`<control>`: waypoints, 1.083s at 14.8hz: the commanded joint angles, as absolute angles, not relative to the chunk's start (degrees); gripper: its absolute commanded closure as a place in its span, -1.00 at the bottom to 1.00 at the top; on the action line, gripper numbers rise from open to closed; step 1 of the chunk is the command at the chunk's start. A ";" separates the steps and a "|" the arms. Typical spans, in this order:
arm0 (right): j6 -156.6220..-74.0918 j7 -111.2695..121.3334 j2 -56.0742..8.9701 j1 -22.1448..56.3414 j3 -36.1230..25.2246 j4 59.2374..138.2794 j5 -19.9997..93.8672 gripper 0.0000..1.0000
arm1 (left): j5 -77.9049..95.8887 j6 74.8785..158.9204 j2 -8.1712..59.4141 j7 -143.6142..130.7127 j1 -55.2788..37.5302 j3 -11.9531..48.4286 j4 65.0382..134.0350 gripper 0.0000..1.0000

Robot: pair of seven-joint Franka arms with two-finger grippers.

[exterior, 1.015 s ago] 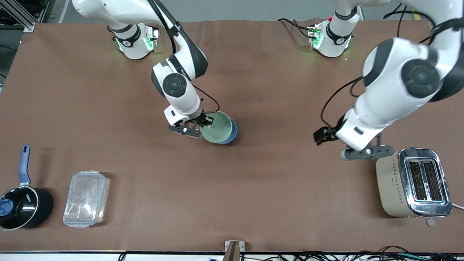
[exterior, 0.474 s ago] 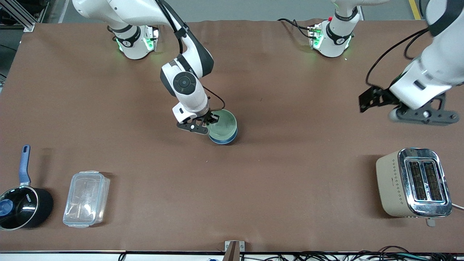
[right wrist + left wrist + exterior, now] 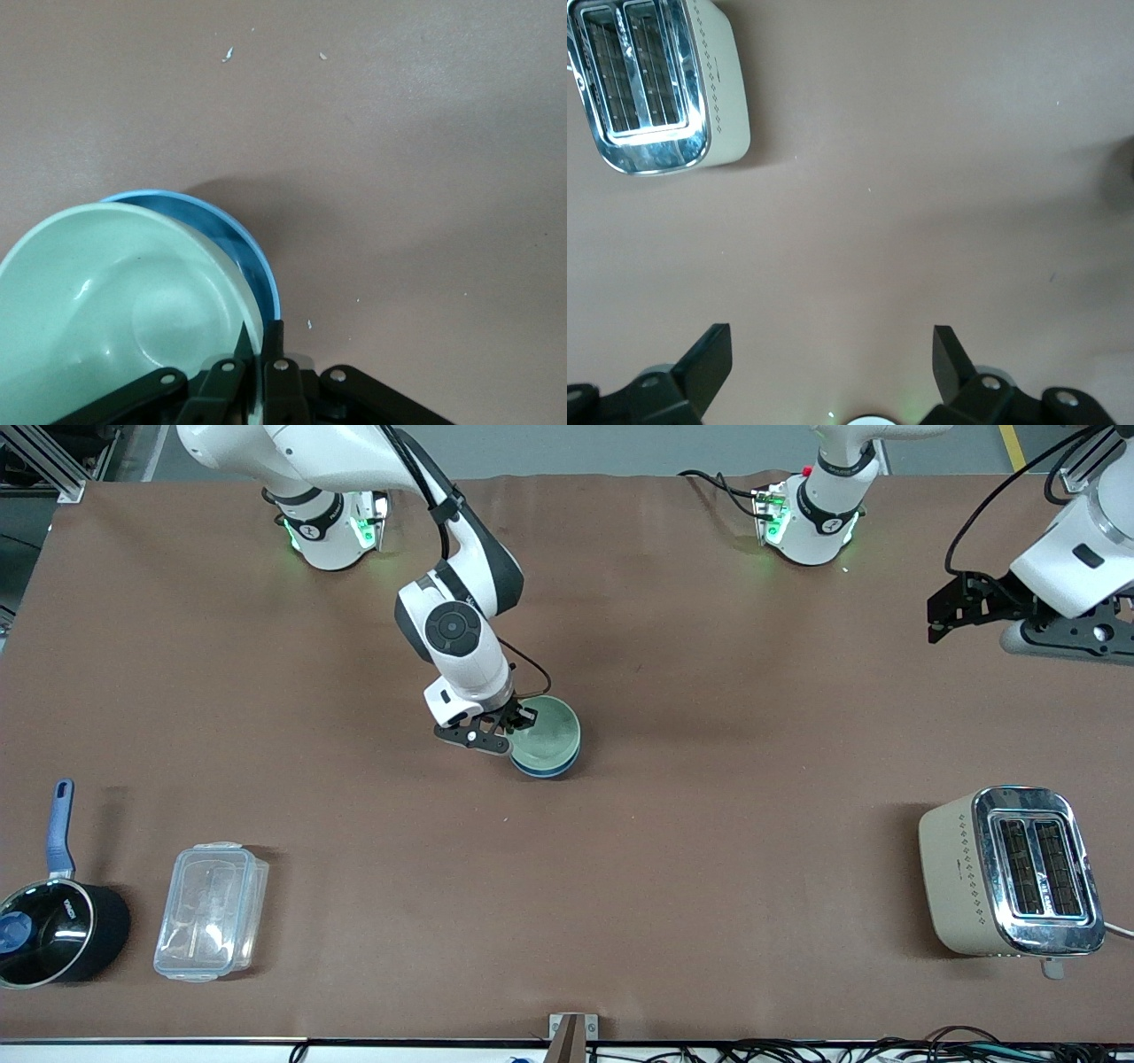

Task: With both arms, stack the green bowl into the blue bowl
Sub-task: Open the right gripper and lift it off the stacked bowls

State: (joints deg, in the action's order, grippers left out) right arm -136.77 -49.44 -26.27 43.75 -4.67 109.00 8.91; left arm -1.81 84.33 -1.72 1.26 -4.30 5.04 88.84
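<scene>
The pale green bowl (image 3: pixel 551 729) sits inside the blue bowl (image 3: pixel 547 767) near the middle of the table, and only the blue bowl's outer wall shows below it. My right gripper (image 3: pixel 519 720) is shut on the green bowl's rim on the side toward the right arm's end. In the right wrist view one of the right gripper's (image 3: pixel 259 341) fingers is inside the green bowl (image 3: pixel 124 301) and the other is outside its wall, just within the blue bowl's rim (image 3: pixel 252 252). My left gripper (image 3: pixel 950 607) hangs open and empty over bare table at the left arm's end; in its wrist view the left gripper (image 3: pixel 831 354) holds nothing.
A beige and chrome toaster (image 3: pixel 1010 872) (image 3: pixel 656 84) stands near the front camera at the left arm's end. A black saucepan with a blue handle (image 3: pixel 53 930) and a clear plastic container (image 3: pixel 211 911) lie near the front camera at the right arm's end.
The left arm has swung up from beside the toaster toward its own end of the table, gripper still open. The right gripper has lowered the green bowl into the blue bowl.
</scene>
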 commanded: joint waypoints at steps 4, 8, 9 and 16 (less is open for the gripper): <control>-138.34 -50.63 -26.54 44.12 -5.27 109.69 9.76 0.35 | -2.02 83.06 -4.40 1.49 -4.22 4.48 90.53 -1.00; -137.21 -53.61 -25.67 44.47 -5.27 109.34 9.84 -1.00 | -2.02 83.93 -3.87 1.32 -4.48 4.74 90.53 -1.00; -135.46 -53.61 -24.18 44.30 -5.62 109.16 9.76 -1.00 | -2.11 83.94 -3.95 0.97 -4.57 4.92 90.53 -1.00; -119.03 -52.48 -8.19 42.80 -17.30 107.59 -2.63 -1.00 | -2.55 84.11 -3.16 0.97 -4.13 4.83 89.21 -1.00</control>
